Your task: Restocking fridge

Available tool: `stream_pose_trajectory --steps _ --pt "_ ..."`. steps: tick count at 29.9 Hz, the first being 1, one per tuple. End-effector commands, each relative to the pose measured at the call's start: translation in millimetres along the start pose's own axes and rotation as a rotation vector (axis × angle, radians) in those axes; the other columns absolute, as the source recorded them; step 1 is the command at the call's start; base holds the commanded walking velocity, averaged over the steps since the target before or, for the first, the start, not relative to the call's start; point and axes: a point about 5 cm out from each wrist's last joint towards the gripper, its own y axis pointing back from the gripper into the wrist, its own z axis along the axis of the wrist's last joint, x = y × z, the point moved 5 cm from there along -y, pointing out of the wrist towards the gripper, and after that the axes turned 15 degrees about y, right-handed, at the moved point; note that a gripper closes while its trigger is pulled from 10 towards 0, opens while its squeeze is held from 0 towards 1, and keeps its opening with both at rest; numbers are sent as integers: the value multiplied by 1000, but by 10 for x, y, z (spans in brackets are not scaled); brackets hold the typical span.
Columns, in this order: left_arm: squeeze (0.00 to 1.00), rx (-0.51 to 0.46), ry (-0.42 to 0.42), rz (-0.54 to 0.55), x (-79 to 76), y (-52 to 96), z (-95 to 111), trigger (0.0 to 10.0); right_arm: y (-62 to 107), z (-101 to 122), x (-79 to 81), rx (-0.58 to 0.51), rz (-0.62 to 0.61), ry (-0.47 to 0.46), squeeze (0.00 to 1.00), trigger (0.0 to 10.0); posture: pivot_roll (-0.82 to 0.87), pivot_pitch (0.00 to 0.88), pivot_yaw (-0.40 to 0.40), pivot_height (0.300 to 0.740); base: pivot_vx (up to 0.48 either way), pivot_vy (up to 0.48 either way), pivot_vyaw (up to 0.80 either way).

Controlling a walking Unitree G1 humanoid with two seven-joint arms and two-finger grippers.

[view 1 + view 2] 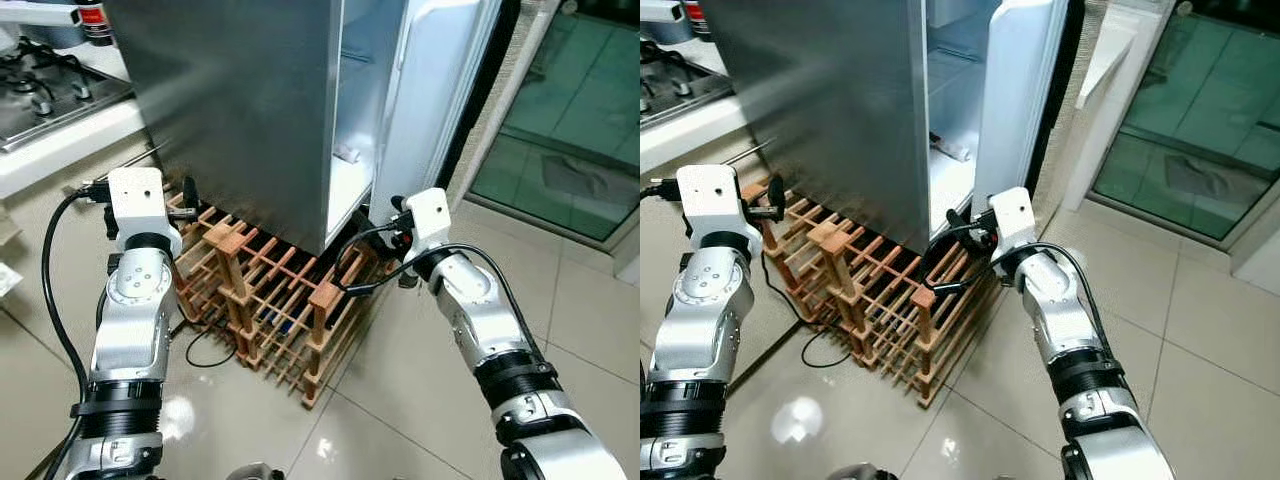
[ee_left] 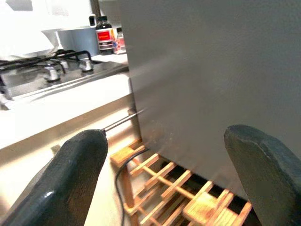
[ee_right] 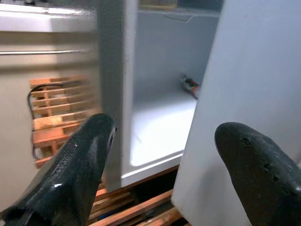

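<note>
Kitchen, open fridge [image 1: 250, 110], wooden rack [image 1: 270, 300]

A home kitchen.
A steel fridge [image 1: 250, 110] stands with its door [image 1: 430, 90] ajar, a wooden wine rack [image 1: 270, 300] on the tiled floor [image 1: 420, 420] underneath it; far left, a gas hob [image 1: 45, 95] sits in a white counter [image 1: 60, 150].

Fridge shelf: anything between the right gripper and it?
Partly. The fridge door is only ajar, so the right gripper, fingers spread and empty, faces a narrow gap onto the bottom shelf. The wooden rack lies on the floor below the opening. Nothing else blocks it.
</note>
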Motion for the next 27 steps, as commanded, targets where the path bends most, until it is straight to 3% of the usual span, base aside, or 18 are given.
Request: stream_pose_trajectory --steps 1,4,6,7,14,20,22,24,27 --pt "0 1 -19 -30 -73 -33 35 10000 139 -117 -389 41 -128 7 0 10000 5 10 85 740 0 0 0" --pt "0 14 -25 -74 -185 -83 25 10000 365 -268 -642 81 -213 40 0 10000 -34 11 130 740 0 0 0" --pt "0 18 -26 -84 -210 -95 23 10000 406 -290 -682 85 -228 46 0 10000 -34 11 130 740 0 0 0" --pt "0 25 -31 -119 -307 -130 21 10000 539 -335 -774 91 -275 53 0 10000 -63 11 171 740 0 0 0" --pt "0 38 -43 -178 -440 -208 28 10000 712 -347 -806 69 -335 57 0 10000 -91 11 223 740 0 0 0" --pt "0 28 -63 -185 -507 -267 20 10000 601 -60 -424 -47 -284 -44 0 10000 -121 0 217 740 0 0 0" --pt "0 38 -22 -147 -449 -279 -22 10000 531 35 -261 -66 -256 -77 0 10000 -124 0 200 740 0 0 0" --pt "0 79 64 -31 -261 -264 -161 10000 465 145 -67 -87 -216 -109 0 10000 -126 0 125 740 0 0 0" --pt "0 85 114 32 -147 -225 -227 10000 443 193 -11 -98 -204 -120 0 10000 -124 0 82 740 0 0 0"
